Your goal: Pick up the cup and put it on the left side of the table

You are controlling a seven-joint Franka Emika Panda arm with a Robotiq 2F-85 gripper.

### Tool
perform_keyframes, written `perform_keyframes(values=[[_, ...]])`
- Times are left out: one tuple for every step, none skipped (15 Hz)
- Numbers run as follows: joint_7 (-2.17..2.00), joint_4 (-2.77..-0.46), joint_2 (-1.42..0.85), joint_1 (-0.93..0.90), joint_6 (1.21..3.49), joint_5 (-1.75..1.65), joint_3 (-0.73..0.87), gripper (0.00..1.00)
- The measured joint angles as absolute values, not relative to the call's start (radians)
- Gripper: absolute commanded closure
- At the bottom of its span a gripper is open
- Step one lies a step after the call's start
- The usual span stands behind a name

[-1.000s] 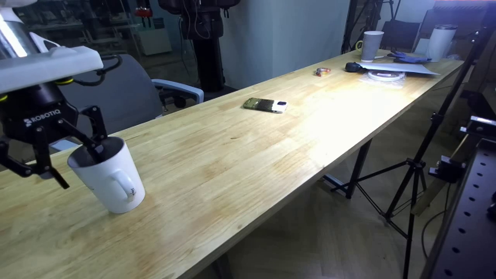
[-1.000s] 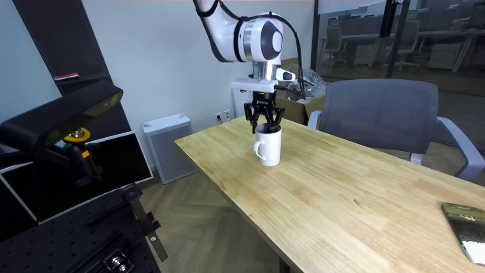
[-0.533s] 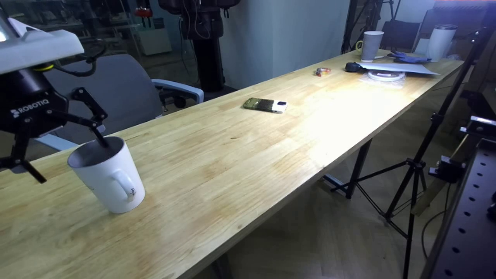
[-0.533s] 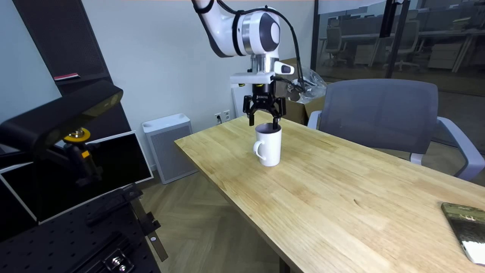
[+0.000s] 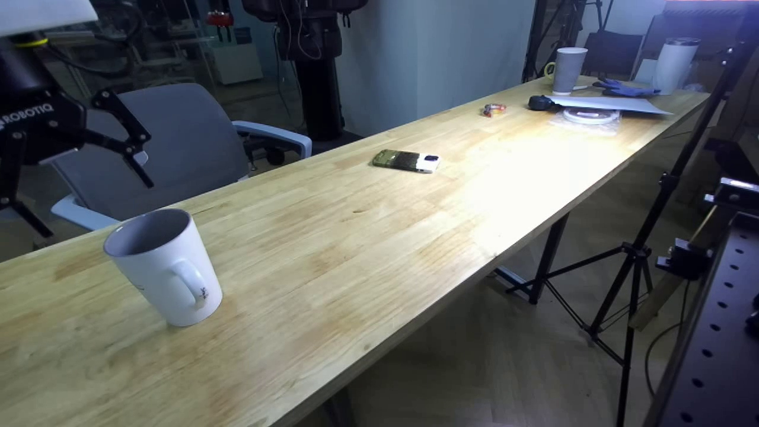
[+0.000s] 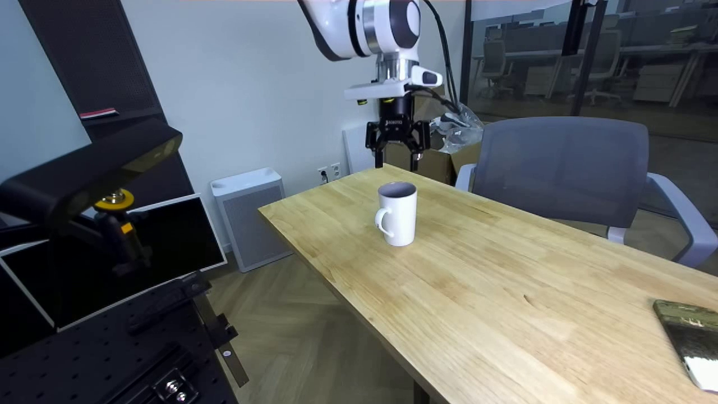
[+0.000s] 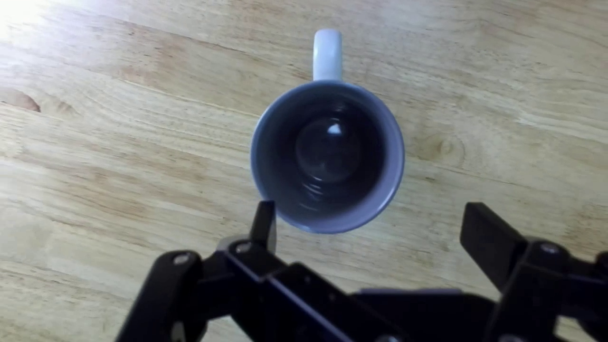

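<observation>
The cup (image 5: 172,279), a white mug with a dark inside, stands upright on the wooden table (image 5: 332,255) in both exterior views (image 6: 401,220). Its handle points toward the table's long edge on the floor side. In the wrist view the cup (image 7: 327,156) is seen from above, handle toward the top. My gripper (image 5: 98,209) is open and empty, above the cup and a little to the chair side. It also shows open in an exterior view (image 6: 396,165). In the wrist view the fingers (image 7: 370,206) are wide apart, and the left fingertip overlaps the cup's rim in the picture.
A phone (image 5: 407,161) lies farther along the table. A grey cup (image 5: 569,71), a tumbler (image 5: 675,66), blue gloves (image 5: 625,88) and a white sheet (image 5: 616,104) are at the far end. An office chair (image 6: 564,168) stands against the long edge. A tripod (image 5: 637,252) stands beside the table.
A second ago one finger was inside the cup and the other outside it. The gripper has opened wider and risen out of and away from the cup. The cup has not moved.
</observation>
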State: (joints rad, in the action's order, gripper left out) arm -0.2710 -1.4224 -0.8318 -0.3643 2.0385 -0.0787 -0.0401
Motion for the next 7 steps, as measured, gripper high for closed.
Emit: perform_keyframes(values=[[-0.271,-1.419,-0.820,-0.360,2.030,-0.079,-0.039,0.00],[-0.271,-1.416,-0.806,-0.356,2.022,-0.079,-0.037,0.00],[-0.271,-1.415,-0.793,-0.349,2.016,-0.079,-0.036,0.00],[-0.270,-1.416,-0.781,-0.342,2.012,-0.079,-0.035,0.00],[-0.269,-1.417,-0.769,-0.332,2.011,-0.079,-0.035,0.00],[-0.267,-1.421,-0.758,-0.323,2.011,-0.078,-0.034,0.00],[-0.263,-1.427,-0.749,-0.314,2.011,-0.078,-0.034,0.00]])
